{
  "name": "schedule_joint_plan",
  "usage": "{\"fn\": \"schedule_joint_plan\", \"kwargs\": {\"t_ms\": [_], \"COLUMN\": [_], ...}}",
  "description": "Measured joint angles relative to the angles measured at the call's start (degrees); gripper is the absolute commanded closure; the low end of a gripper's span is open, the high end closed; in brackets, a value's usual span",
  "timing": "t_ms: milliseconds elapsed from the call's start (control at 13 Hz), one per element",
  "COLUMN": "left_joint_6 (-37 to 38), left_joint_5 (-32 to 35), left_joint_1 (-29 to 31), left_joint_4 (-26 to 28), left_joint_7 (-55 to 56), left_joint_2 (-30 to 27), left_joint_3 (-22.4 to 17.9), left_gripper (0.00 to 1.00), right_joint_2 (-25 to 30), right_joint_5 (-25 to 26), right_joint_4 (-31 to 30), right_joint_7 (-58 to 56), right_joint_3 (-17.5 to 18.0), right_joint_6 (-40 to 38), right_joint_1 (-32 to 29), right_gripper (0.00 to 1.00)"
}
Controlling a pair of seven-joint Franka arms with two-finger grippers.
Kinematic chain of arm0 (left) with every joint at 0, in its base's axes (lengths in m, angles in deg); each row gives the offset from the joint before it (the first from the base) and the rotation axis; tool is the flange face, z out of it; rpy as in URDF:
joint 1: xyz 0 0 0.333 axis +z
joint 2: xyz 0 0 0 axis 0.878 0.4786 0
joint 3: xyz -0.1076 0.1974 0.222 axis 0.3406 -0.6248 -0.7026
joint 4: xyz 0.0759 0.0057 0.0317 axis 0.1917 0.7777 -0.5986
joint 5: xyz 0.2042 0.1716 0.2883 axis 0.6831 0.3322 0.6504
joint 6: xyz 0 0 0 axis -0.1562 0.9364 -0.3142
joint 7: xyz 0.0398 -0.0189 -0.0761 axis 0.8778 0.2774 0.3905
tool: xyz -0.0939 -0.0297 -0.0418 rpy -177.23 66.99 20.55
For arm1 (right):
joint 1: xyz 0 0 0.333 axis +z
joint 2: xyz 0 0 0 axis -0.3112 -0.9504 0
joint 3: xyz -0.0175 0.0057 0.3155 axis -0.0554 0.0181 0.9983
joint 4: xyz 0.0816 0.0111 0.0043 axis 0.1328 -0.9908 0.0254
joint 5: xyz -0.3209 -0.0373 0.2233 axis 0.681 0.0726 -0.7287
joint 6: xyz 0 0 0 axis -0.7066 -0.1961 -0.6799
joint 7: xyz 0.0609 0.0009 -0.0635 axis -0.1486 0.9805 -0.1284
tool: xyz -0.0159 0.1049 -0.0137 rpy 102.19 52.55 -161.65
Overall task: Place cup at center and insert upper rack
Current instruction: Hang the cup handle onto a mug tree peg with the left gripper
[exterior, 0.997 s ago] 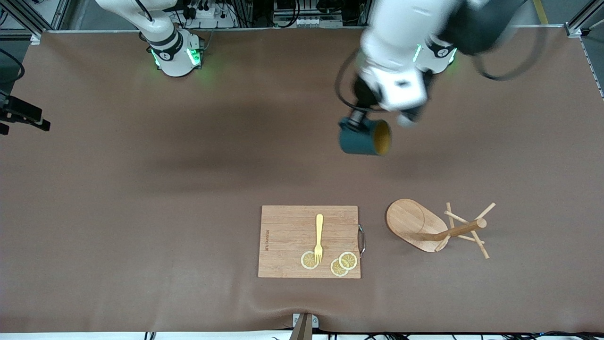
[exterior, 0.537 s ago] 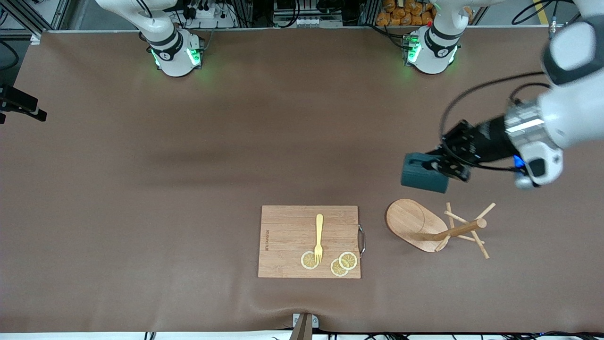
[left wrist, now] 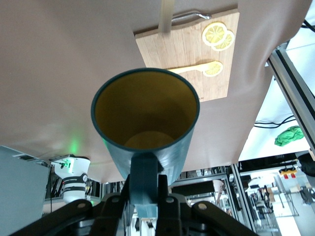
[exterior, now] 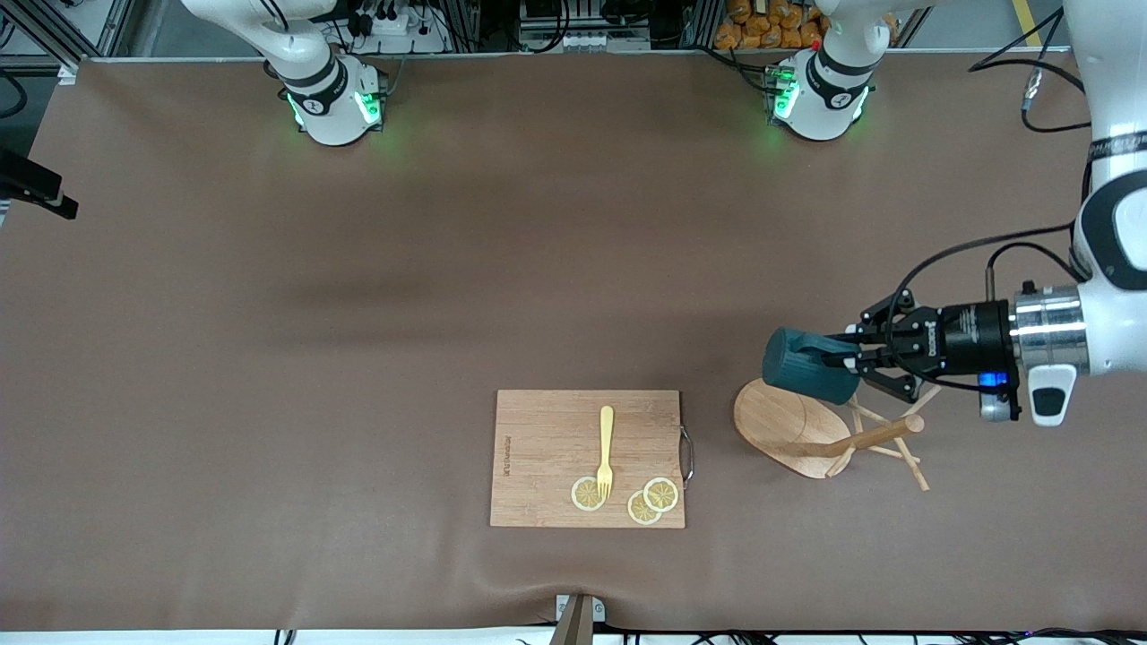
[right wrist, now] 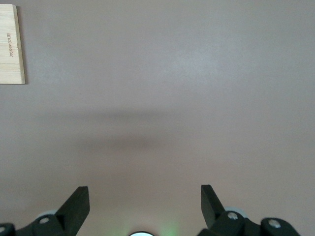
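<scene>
The dark teal cup (exterior: 806, 365) hangs in the air on its side, over the edge of the mug tree's oval base (exterior: 781, 421). My left gripper (exterior: 840, 360) is shut on the cup's handle (left wrist: 145, 179). The left wrist view looks into the cup's yellowish-tan inside (left wrist: 145, 110). The wooden mug tree stands upright on the table, with its post (exterior: 874, 436) and thin pegs above its base. My right gripper (right wrist: 142, 192) is open and empty over bare brown table.
A rectangular wooden cutting board (exterior: 547, 457) with a yellow fork (exterior: 606, 451) and three lemon slices (exterior: 652, 500) lies beside the mug tree, toward the right arm's end. It also shows in the left wrist view (left wrist: 162, 46) and the right wrist view (right wrist: 11, 44).
My left arm has swung the cup from over the table's middle toward the left arm's end, then down over the mug tree's base. The cup has turned on its side.
</scene>
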Motion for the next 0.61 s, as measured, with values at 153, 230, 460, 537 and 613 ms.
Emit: {"fn": "schedule_joint_plan", "kwargs": {"t_ms": [153, 230, 460, 537, 613], "left_joint_6": [1.33, 1.62, 1.87, 1.87, 1.87], "left_joint_5": [-2.41, -3.44, -4.24, -5.01, -6.03], "left_joint_1": [2.61, 3.57, 4.34, 4.46, 4.83], "left_joint_4": [-0.01, -0.03, -0.11, -0.11, -0.12], "left_joint_7": [-3.1, -4.0, -5.26, -5.27, -5.42], "left_joint_2": [2.76, 3.7, 4.81, 5.05, 5.46], "left_joint_3": [0.01, 0.02, 0.09, 0.1, 0.09], "left_gripper": [1.0, 1.0, 1.0, 1.0, 1.0], "right_joint_2": [0.0, 0.0, 0.0, 0.01, 0.03], "right_joint_5": [0.0, 0.0, 0.33, 0.83, 1.25], "right_joint_4": [-0.09, -0.13, -0.14, -0.13, -0.11], "right_joint_7": [0.09, 0.1, 0.1, 0.09, 0.09], "right_joint_3": [0.01, 0.07, 0.16, 0.19, 0.23], "right_joint_6": [-0.24, -0.24, -0.24, -0.24, -0.24], "right_joint_1": [0.0, 0.0, 0.0, 0.0, 0.0], "right_gripper": [0.0, 0.0, 0.0, 0.0, 0.0]}}
